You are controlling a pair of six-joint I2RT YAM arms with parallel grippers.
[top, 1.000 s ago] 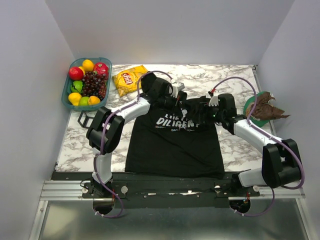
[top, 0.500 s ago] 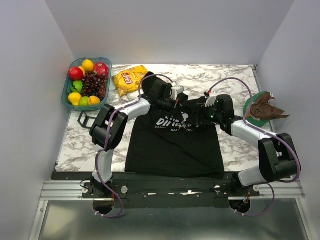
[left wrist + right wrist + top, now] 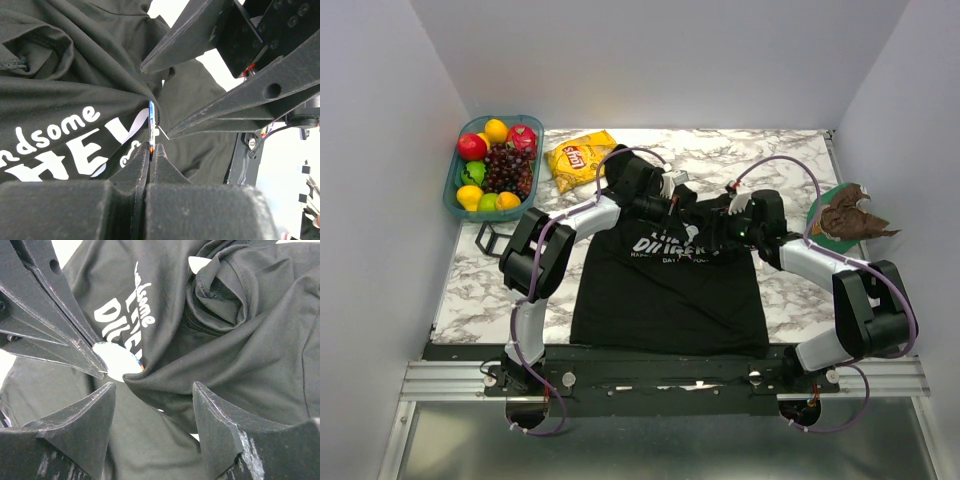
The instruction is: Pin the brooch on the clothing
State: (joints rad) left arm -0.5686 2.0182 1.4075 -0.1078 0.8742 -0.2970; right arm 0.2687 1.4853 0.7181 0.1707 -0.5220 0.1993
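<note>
On the T-shirt (image 3: pixel 665 295), left gripper (image 3: pixel 151 148) tight on brooch (image 3: pixel 151 125), right gripper (image 3: pixel 154 386) agape, nearer now.

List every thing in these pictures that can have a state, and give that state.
brooch: clamped edge-on, at a raised fold of fabric.
left gripper: shut on the brooch.
right gripper: open, jaws either side of the fold.
T-shirt: bunched near the collar, lower half flat.
chip bag: closed, lying flat.
fruit basket: full.
</note>
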